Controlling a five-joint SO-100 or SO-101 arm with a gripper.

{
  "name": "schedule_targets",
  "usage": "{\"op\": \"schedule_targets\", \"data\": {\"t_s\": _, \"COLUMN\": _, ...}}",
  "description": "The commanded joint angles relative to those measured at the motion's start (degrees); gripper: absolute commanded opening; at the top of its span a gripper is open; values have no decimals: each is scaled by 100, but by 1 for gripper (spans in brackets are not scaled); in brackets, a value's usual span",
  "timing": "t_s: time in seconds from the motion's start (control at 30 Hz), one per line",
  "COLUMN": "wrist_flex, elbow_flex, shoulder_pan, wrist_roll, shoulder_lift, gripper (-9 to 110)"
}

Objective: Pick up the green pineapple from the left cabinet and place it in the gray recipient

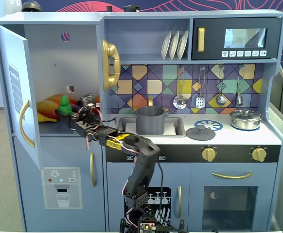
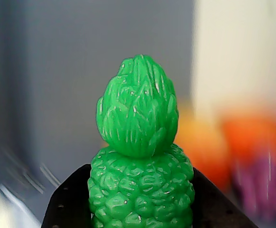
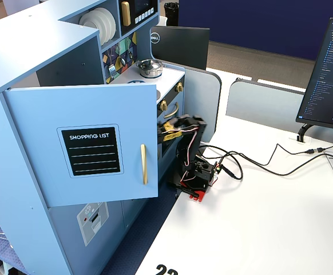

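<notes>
The green pineapple (image 1: 63,104) is held upright above the shelf inside the left cabinet (image 1: 59,58), whose door (image 1: 15,87) hangs open. In the wrist view the pineapple (image 2: 140,156) fills the middle, with a black finger (image 2: 67,206) pressed against each side. My gripper (image 1: 71,116) (image 2: 140,202) reaches into the cabinet from the right and is shut on its lower body. The gray recipient (image 1: 150,120) stands in the sink to the right, apart from my arm. In the side fixed view the open door (image 3: 86,143) hides gripper and pineapple.
Orange and yellow toy fruits (image 1: 48,108) lie behind the pineapple on the shelf. A gold phone (image 1: 110,63) hangs on the cabinet's right wall. A gray lid (image 1: 200,132) and a shiny silver pot (image 1: 246,119) sit on the counter. My arm base (image 3: 198,175) stands on the white table.
</notes>
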Motion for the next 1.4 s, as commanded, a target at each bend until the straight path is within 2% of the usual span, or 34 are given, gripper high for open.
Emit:
{"op": "schedule_targets", "data": {"t_s": 0.0, "wrist_flex": -545, "elbow_flex": 431, "shoulder_pan": -70, "wrist_roll": -264, "shoulder_lift": 1521, "gripper": 0}}
{"op": "schedule_targets", "data": {"t_s": 0.23, "wrist_flex": -114, "elbow_flex": 782, "shoulder_pan": 334, "wrist_roll": -747, "shoulder_lift": 3067, "gripper": 0}}
{"op": "schedule_targets", "data": {"t_s": 0.5, "wrist_flex": 536, "elbow_flex": 79, "shoulder_pan": 1731, "wrist_roll": -686, "shoulder_lift": 3753, "gripper": 0}}
{"op": "schedule_targets", "data": {"t_s": 0.63, "wrist_flex": 1274, "elbow_flex": -492, "shoulder_pan": 2628, "wrist_roll": -387, "shoulder_lift": 3806, "gripper": 0}}
{"op": "schedule_targets", "data": {"t_s": 0.8, "wrist_flex": 3006, "elbow_flex": -1222, "shoulder_pan": 4157, "wrist_roll": 132, "shoulder_lift": 3445, "gripper": 0}}
{"op": "schedule_targets", "data": {"t_s": 0.97, "wrist_flex": 4403, "elbow_flex": -1591, "shoulder_pan": 4948, "wrist_roll": 220, "shoulder_lift": 2707, "gripper": 0}}
{"op": "schedule_targets", "data": {"t_s": 1.1, "wrist_flex": 4816, "elbow_flex": -1811, "shoulder_pan": 5221, "wrist_roll": 123, "shoulder_lift": 1934, "gripper": 0}}
{"op": "schedule_targets", "data": {"t_s": 1.17, "wrist_flex": 4597, "elbow_flex": -1679, "shoulder_pan": 5309, "wrist_roll": -255, "shoulder_lift": 1573, "gripper": 0}}
{"op": "schedule_targets", "data": {"t_s": 1.3, "wrist_flex": 4526, "elbow_flex": -1758, "shoulder_pan": 5326, "wrist_roll": -369, "shoulder_lift": 932, "gripper": 0}}
{"op": "schedule_targets", "data": {"t_s": 1.37, "wrist_flex": 4685, "elbow_flex": -1811, "shoulder_pan": 5317, "wrist_roll": -237, "shoulder_lift": 800, "gripper": 9}}
